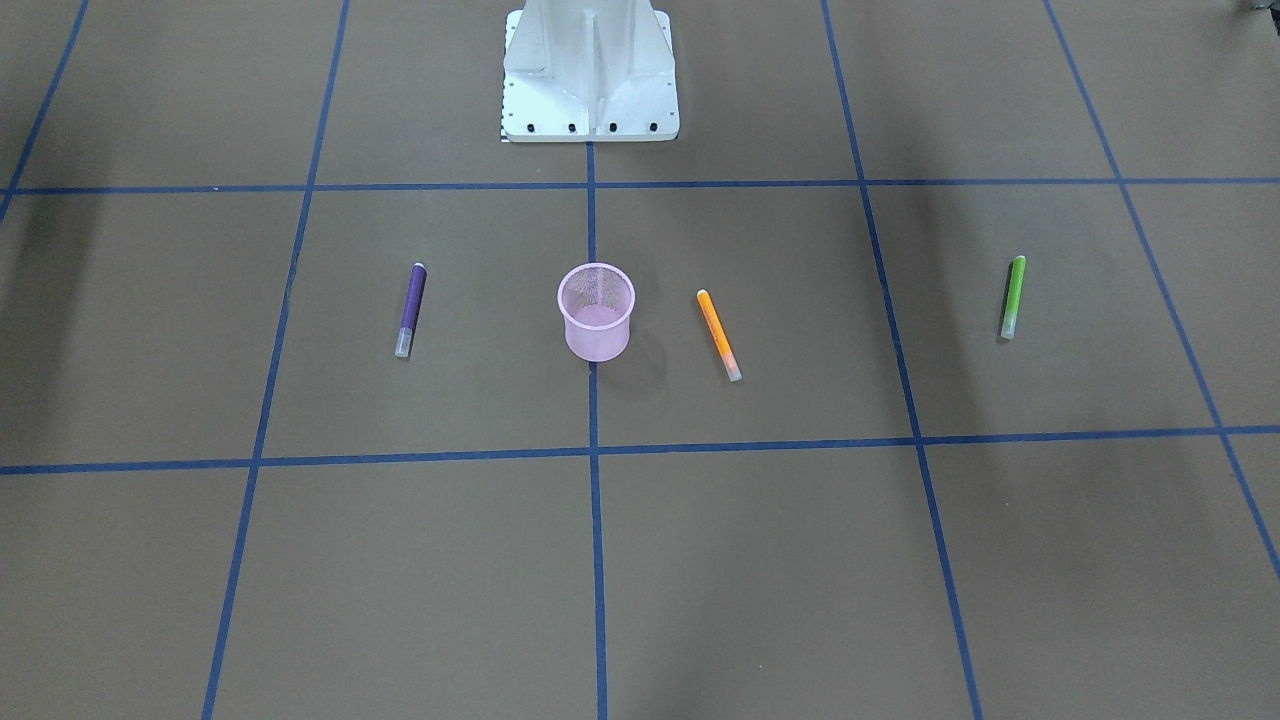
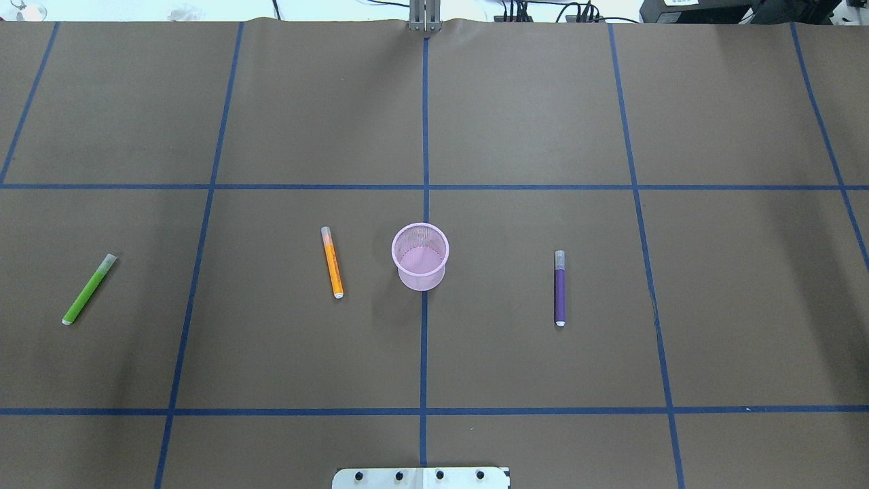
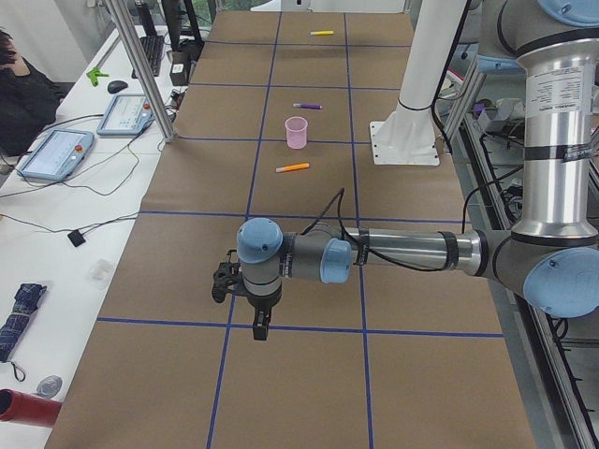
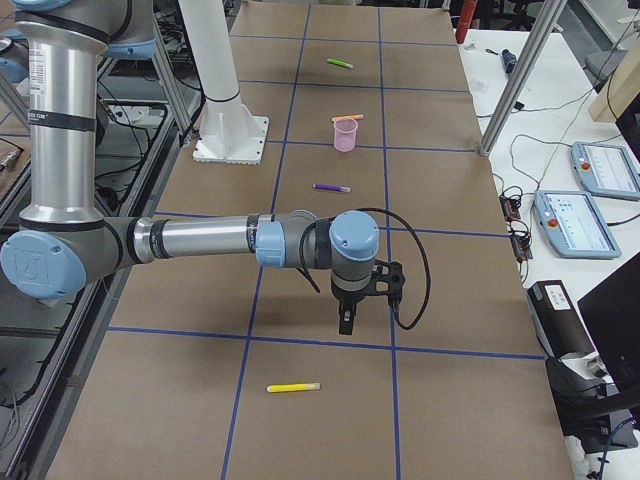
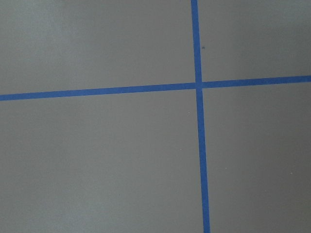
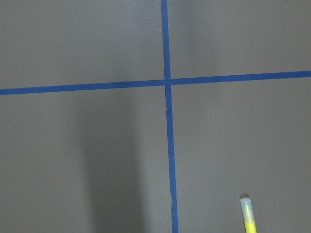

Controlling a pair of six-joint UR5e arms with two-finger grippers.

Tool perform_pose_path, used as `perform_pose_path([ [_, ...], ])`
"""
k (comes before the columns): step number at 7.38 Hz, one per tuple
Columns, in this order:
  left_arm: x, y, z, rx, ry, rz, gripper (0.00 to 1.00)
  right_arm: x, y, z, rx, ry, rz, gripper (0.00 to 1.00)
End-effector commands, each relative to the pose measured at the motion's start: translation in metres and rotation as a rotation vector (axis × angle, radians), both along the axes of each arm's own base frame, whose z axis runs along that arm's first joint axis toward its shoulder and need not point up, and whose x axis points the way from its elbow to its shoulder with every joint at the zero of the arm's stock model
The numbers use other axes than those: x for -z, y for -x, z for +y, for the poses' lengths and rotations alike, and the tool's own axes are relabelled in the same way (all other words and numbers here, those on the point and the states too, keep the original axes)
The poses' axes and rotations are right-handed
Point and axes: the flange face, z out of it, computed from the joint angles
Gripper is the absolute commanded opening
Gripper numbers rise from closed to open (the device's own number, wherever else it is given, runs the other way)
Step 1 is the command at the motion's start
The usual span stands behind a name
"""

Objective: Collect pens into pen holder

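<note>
The pen holder (image 2: 421, 277) is stood upright in the middle of the worktop (image 2: 543, 136), and nothing is seen inside it. The orange pen (image 2: 332, 263) is laid near its left side. The purple pen (image 2: 560, 288) is laid a bit further off on its right. Both are pointed away from the robot base (image 2: 421, 477). The green pen (image 2: 89, 289) is laid tilted, well out to the left. Far to the right of the holder, a yellow pen (image 4: 293, 387) is laid near the right tool (image 4: 345, 322), so it is judged the easiest first pick. The left tool (image 3: 258, 327) is hung far to the left. How wide either tool is set cannot be told.
</note>
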Motion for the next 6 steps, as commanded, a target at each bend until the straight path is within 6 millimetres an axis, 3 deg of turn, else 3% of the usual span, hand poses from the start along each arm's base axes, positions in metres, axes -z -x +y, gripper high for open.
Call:
perform_pose_path([
  [1, 0.0034, 0.0001, -0.0003, 0.001, -0.007, 0.001, 1.00, -0.0011, -0.0001, -0.0022, 0.000, 0.001, 0.001, 1.00],
  [6, 0.0007, 0.0001, 0.0011, -0.001, -0.006, 0.001, 1.00, 0.0085, 0.0000, -0.0052, 0.000, -0.019, 0.000, 1.00],
])
